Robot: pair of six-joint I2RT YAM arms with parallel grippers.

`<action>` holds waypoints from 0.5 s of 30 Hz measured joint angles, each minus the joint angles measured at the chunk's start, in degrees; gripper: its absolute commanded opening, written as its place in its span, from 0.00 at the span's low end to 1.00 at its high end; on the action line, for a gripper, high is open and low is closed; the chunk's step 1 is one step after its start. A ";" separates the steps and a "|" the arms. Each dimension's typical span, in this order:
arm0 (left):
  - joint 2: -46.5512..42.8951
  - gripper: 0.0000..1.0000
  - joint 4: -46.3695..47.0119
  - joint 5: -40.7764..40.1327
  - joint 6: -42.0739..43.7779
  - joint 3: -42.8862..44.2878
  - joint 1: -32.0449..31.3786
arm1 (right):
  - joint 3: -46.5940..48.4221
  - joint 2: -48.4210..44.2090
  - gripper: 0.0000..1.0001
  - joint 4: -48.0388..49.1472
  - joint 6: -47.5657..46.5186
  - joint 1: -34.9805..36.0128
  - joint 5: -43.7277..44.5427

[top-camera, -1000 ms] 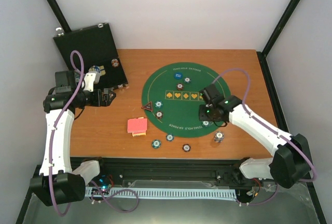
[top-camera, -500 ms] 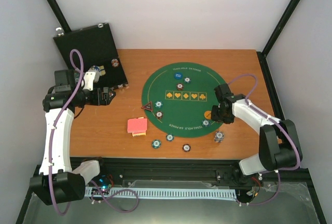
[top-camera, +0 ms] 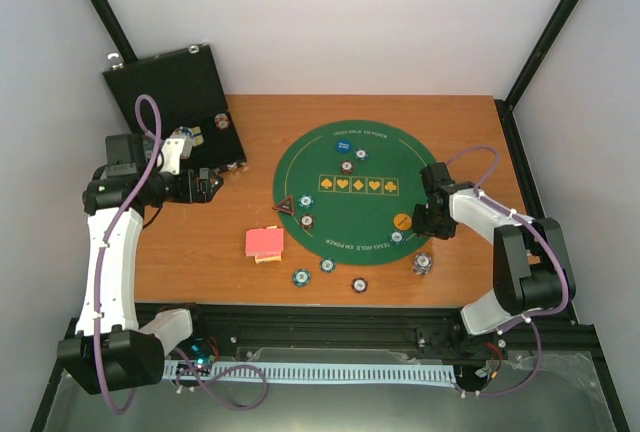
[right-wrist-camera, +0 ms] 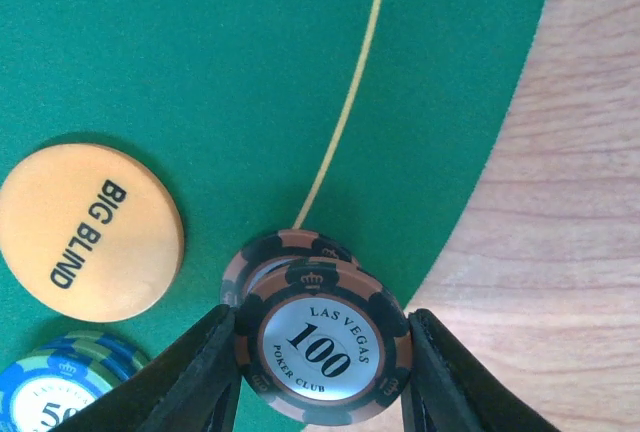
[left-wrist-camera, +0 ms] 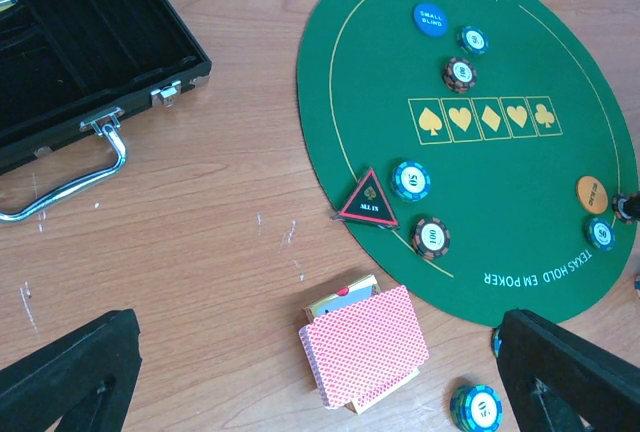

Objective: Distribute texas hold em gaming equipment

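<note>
Pinching a brown chip (right-wrist-camera: 322, 347) at lower centre beside the orange button (right-wrist-camera: 90, 224), the right gripper (right-wrist-camera: 318, 354) seemingly stakes that seat; the left gripper (left-wrist-camera: 320, 377) gapes.

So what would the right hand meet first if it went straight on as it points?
The right hand grips a brown 100 chip; straight below lies a second brown chip on the mat edge, probably met first, though the gap is unclear.

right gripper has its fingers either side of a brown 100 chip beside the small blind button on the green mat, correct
No. The orange button beside the brown 100 chip reads BIG BLIND, not small blind; the right wrist view shows the lettering. The rest stands: the right gripper has its fingers either side of that chip on the green mat.
</note>
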 measured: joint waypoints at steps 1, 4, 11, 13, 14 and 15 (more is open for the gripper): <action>0.07 1.00 0.00 -0.02 -0.02 0.00 0.00 | 0.00 0.24 0.20 0.17 -0.09 0.00 -0.09; 0.11 1.00 0.00 -0.02 0.00 0.00 0.00 | 0.00 0.83 0.21 0.96 -0.33 0.00 -0.48; 0.17 1.00 0.00 -0.02 0.00 0.02 0.00 | -0.04 2.01 0.23 1.95 -0.74 -0.02 -1.27; 0.26 1.00 0.00 -0.02 0.00 0.00 0.00 | -0.09 2.36 0.23 2.27 -0.76 0.00 -1.46; 0.35 1.00 0.00 -0.02 0.00 0.02 0.00 | -0.09 2.43 0.23 2.40 -0.79 0.00 -1.51; 0.42 1.00 0.00 -0.02 0.00 0.02 0.00 | -0.09 2.43 0.24 2.43 -0.81 -0.02 -1.53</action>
